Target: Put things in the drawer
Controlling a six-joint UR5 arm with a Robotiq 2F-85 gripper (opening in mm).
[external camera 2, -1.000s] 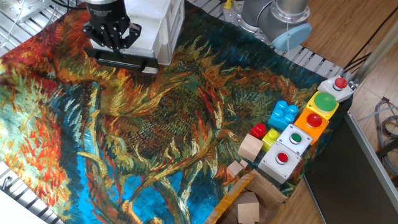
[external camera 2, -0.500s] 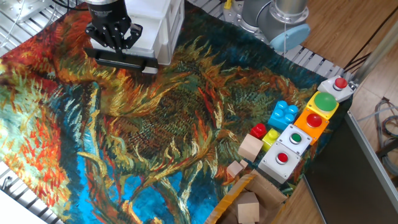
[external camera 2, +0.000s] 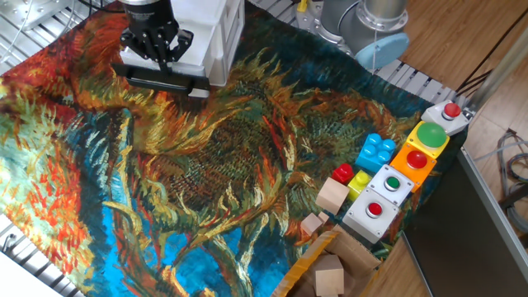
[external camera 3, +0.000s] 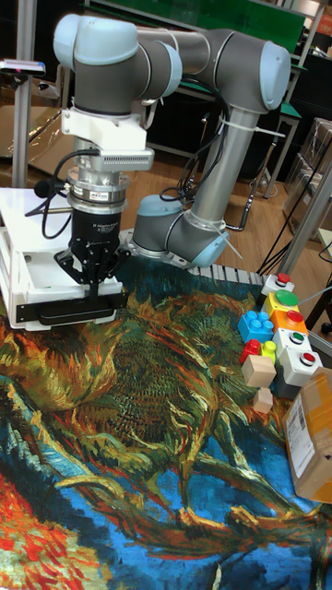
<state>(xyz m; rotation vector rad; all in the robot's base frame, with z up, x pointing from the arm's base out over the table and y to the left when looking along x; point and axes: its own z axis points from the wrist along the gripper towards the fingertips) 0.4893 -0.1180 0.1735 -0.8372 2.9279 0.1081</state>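
The pincer (external camera 2: 158, 51) hung straight down over the drawer (external camera 2: 157, 76), right at the front of the white cabinet (external camera 2: 216, 37). Its black fingers (external camera 3: 93, 273) came together to a point just above the drawer's dark front edge; whether they were fully closed or pinching something small could not be told from either view. No green brick showed anywhere: not in the pincer's tips, not on the cloth, and the drawer's inside was hidden behind the fingers and the front lip.

The drawer stood pulled out from the cabinet, onto the sunflower-patterned cloth (external camera 2: 206, 165) that covered the tabletop. The arm (external camera 3: 175, 55) arched up behind the cabinet and back down to its base (external camera 3: 175, 235), beside the cabinet.

Well away from the cabinet, at the cloth's far corner, sat a cluster of toys: a blue brick (external camera 2: 376, 152), a red piece (external camera 2: 343, 173) and a yellow piece (external camera 2: 360, 179) touching each other just beside it, and two plain wooden blocks (external camera 2: 332, 196). Next to them ran a row of button boxes (external camera 2: 417, 153) with red and green buttons. A cardboard box (external camera 2: 330, 268) sat near the wooden blocks, farthest from the cabinet, with another wooden block inside.
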